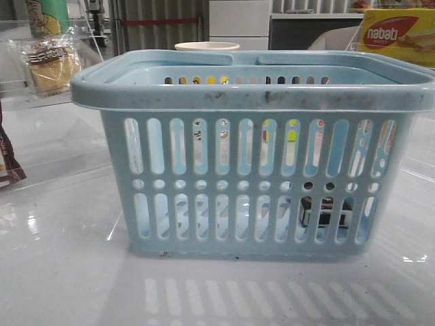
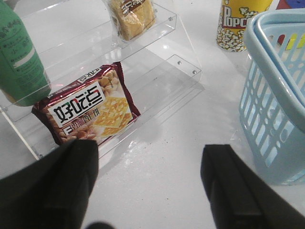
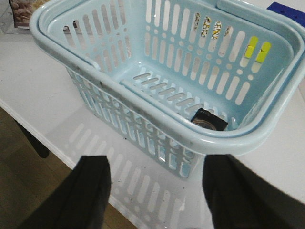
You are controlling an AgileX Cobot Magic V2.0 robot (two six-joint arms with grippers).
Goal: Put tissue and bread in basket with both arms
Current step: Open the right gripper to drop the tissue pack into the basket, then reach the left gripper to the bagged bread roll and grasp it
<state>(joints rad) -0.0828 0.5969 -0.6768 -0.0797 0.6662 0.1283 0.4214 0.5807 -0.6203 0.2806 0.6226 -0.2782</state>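
While the blue basket [image 1: 251, 153] sits in the middle of the white bench [image 1: 61, 272], the tissue [image 3: 209, 120] lies flat inside it, in a corner. The right tool [image 3: 155, 191] hangs above the basket's near rim, wide open and holding nothing. The left tool [image 2: 150, 183] is wide open and empty too, with the bread [image 2: 132, 16] well away from it on a clear shelf [image 2: 157, 33]. The bench is shiny. A yellow box [image 1: 397, 35] says "nabati". A tub [image 2: 238, 21] says "Popcorn".
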